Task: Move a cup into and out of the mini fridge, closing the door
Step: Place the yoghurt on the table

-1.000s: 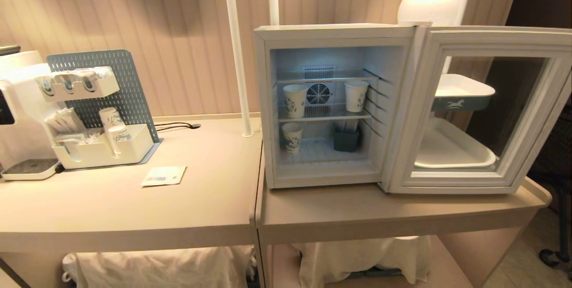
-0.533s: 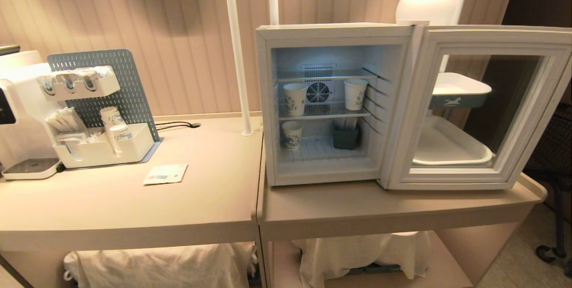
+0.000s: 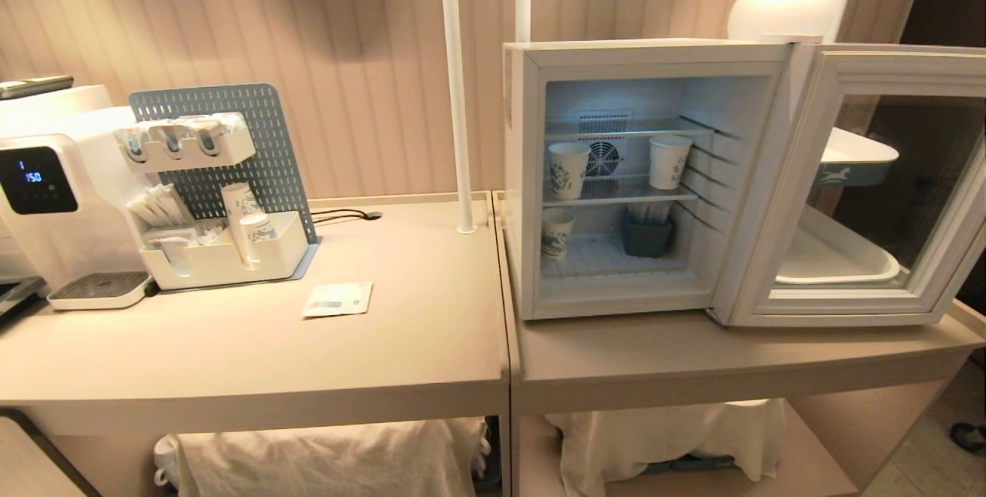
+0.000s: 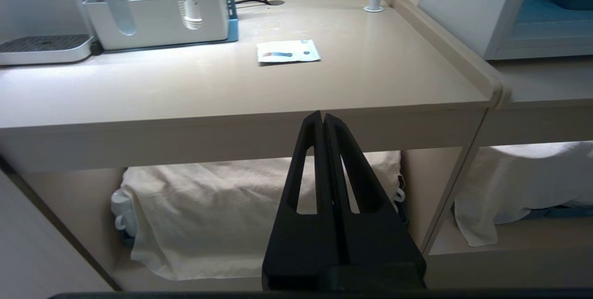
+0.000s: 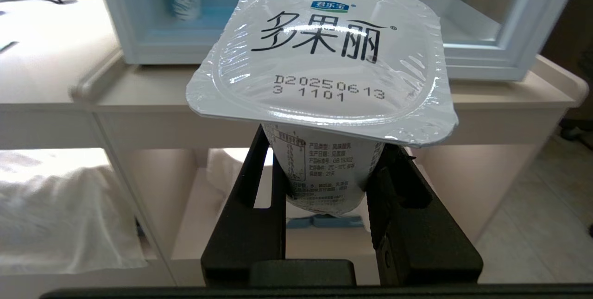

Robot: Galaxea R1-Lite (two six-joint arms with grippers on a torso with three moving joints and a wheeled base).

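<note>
Your right hand (image 5: 326, 183) is closed on the cup (image 5: 319, 58), gripping its narrow base below the counter's (image 3: 693, 358) front edge. The wide foil lid overhangs the fingers, so it may hit that edge when you lift. The mini fridge (image 3: 639, 181) has paper cups (image 3: 568, 170) inside; the door (image 3: 886, 189) stands open. The left hand (image 4: 323, 123) is closed and empty.

Ribbed beige wall (image 3: 347, 58) behind two beige counters (image 3: 254, 343) — white poles (image 3: 453, 81), glowing dome lamp (image 3: 779, 2)
</note>
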